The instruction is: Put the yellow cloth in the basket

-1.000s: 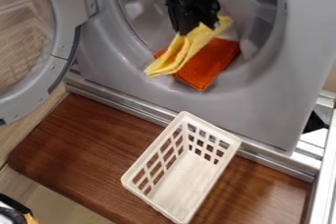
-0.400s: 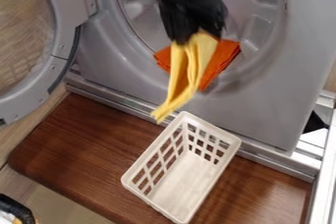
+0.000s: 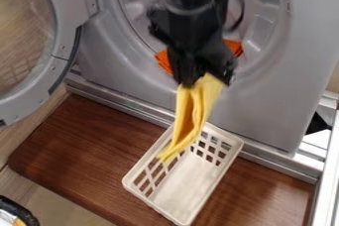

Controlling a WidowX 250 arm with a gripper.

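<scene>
End effector (image 3: 206, 75) in the camera view was clamped on the top of one yellow cloth (image 3: 189, 116). The cloth hung with its long axis slanting to lower left, its bottom end over the upper-left side of one white basket (image 3: 191, 185). The basket slanted likewise by the counter's (image 3: 79, 145) far edge, wood stretching either side. One orange cloth (image 3: 163, 60) lay behind.

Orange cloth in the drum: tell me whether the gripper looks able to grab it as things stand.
Probably not: the gripper holds the yellow cloth, so it would likely have to let go first. Otherwise the way to the orange cloth looks free, as the door stands open.
</scene>
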